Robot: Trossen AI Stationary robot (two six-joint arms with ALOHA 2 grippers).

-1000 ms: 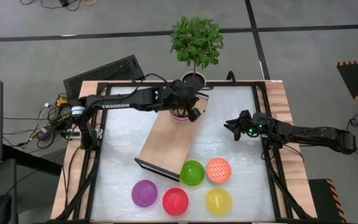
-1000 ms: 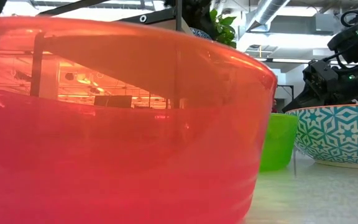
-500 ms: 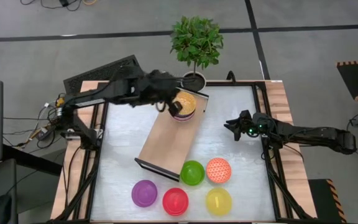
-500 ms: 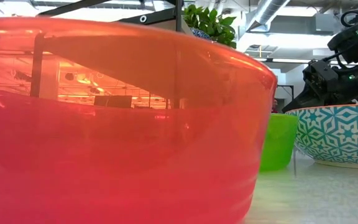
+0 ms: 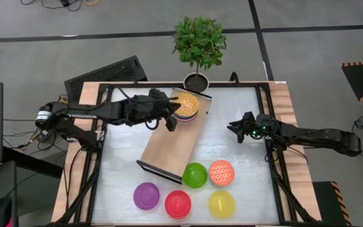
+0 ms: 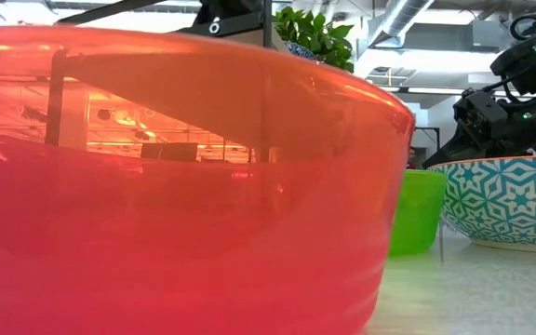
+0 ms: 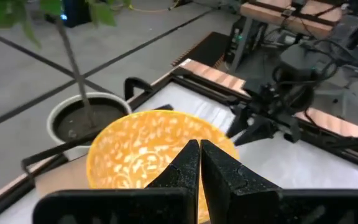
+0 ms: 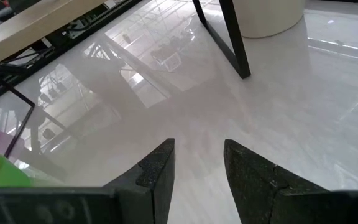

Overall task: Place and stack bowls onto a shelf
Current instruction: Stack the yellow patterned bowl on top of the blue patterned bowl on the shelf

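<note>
At the shelf's (image 5: 172, 137) far end, the golden bowl (image 5: 185, 104) now sits stacked, released; the left claw (image 5: 171, 121) has pulled back, closed and empty. Five bowls remain on the desk (image 5: 244, 183). The right claw (image 5: 234, 129) waits open.

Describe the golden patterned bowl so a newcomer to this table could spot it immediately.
Find the long light-wood shelf lying slantwise on the white tabletop, and follow it to the end nearest the potted plant. The golden patterned bowl sits there atop another bowl. Its stack alone is on the shelf; the plain and red-white bowls are on the tabletop.
</note>
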